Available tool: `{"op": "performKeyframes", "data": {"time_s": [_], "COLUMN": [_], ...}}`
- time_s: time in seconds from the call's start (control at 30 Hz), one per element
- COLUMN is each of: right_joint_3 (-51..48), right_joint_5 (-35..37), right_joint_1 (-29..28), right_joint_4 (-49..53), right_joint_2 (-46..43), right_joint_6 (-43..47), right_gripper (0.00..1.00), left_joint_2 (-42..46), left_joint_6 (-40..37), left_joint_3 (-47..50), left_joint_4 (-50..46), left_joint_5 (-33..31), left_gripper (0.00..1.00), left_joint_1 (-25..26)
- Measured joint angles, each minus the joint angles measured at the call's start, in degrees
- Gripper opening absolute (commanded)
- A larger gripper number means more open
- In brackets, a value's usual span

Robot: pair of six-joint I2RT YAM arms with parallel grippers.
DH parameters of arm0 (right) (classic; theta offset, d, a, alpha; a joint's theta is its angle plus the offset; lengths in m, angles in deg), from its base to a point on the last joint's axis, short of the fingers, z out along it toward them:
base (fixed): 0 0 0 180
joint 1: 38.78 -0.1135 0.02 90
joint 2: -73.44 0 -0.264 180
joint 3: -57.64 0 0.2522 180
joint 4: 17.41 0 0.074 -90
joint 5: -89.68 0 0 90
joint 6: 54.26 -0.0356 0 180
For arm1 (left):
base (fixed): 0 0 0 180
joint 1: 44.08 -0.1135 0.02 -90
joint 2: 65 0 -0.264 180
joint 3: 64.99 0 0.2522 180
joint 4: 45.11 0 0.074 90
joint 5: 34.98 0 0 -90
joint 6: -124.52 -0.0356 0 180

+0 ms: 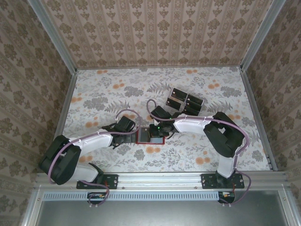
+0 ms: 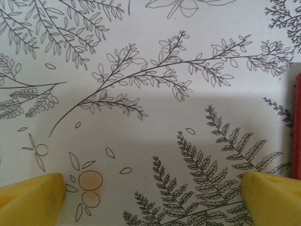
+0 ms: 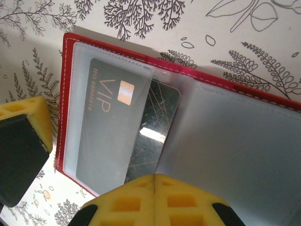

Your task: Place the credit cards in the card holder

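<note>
The right gripper (image 3: 155,186), shut, meets the half-pocketed card (image 3: 157,117), probably to nudge it into the holder (image 3: 64,94); the left gripper (image 2: 153,197) rests wide open and empty beside the holder.

The left arm (image 1: 94,140) and the right arm (image 1: 194,124) look alike. Each has glossy white shells set between bulky black joint housings, rounded at the elbows. A thin mauve left cable (image 1: 126,112) loops along the one, and a matching right cable (image 1: 236,128) runs along the other. Each arm ends in a black base plate (image 1: 104,179). A small green light (image 1: 160,126) glows on the right wrist. The left gripper (image 2: 153,183) has recessed yellow fingers (image 2: 30,200) with black patches. On the right gripper (image 3: 154,179) the yellow fingers (image 3: 127,205) are moulded with square recesses and edged with black patches.
</note>
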Motion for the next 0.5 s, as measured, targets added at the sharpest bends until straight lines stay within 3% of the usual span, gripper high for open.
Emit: {"op": "performKeyframes", "data": {"time_s": [0.5], "right_joint_3": [1.36], "right_joint_5": [-0.13], "right_joint_1": [-0.42], "right_joint_4": [-0.37], "right_joint_2": [1.88], "right_joint_6": [-0.09], "right_gripper": [0.07], "left_joint_2": [-0.55], "left_joint_6": [0.0], "left_joint_3": [0.0], "left_joint_4": [0.52], "left_joint_5": [-0.02], "left_gripper": [1.0], "left_joint_1": [0.07]}}
